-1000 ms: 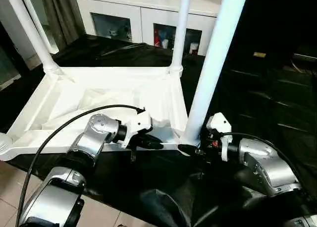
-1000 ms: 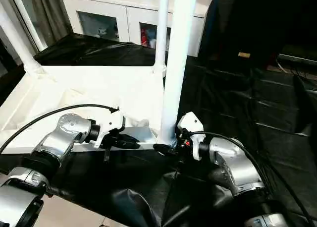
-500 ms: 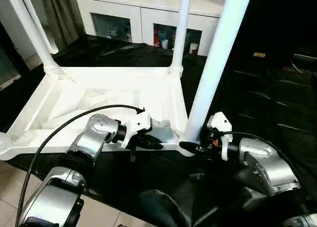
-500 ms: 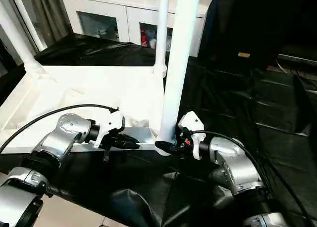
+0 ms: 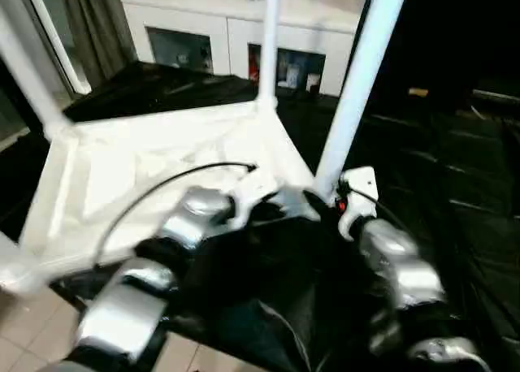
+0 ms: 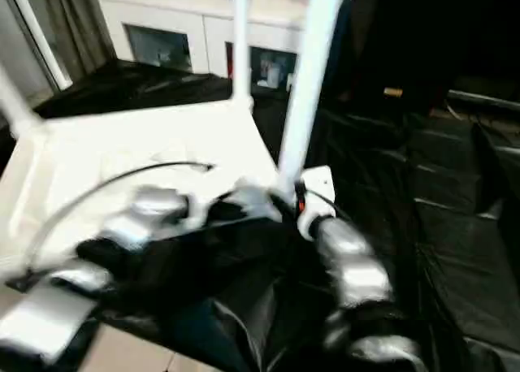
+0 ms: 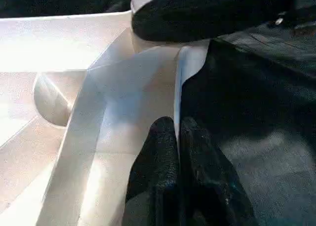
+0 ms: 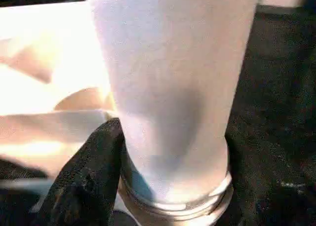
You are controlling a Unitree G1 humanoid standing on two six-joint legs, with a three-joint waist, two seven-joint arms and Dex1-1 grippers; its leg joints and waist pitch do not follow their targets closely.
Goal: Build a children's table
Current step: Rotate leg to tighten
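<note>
Black sheeting (image 5: 422, 144) is spread over the floor and under the work, with a strip of pale tile seen at the near left corner. Behind it one white cabinet (image 5: 236, 31) with glass doors is set against the wall, and a grey curtain (image 5: 97, 23) hangs to its left.

One white square tabletop (image 5: 146, 169) is laid upside down on the sheeting, its ribbed underside turned upward. Three white legs are counted standing up from it: one near leg (image 5: 357, 88) at the corner closest to the right arm, one far leg (image 5: 269, 39) at the corner toward the cabinet, and one left leg (image 5: 24, 71) at the far left corner. A fourth leg cannot be made out with certainty; only a white blur is seen at the near left edge.

Two grippers are seen at the near edge of the tabletop. The left gripper (image 7: 175, 137) is pressed together, its two black fingers closed against each other with the thin edge wall of the tabletop just at their tips; whether the wall is pinched cannot be told. The right gripper (image 5: 325, 201) is placed at the base of the near leg, where the leg meets its round socket (image 8: 173, 206). One black finger (image 8: 89, 176) is seen lying against the side of that leg; the other is hidden, so the grip cannot be told.
</note>
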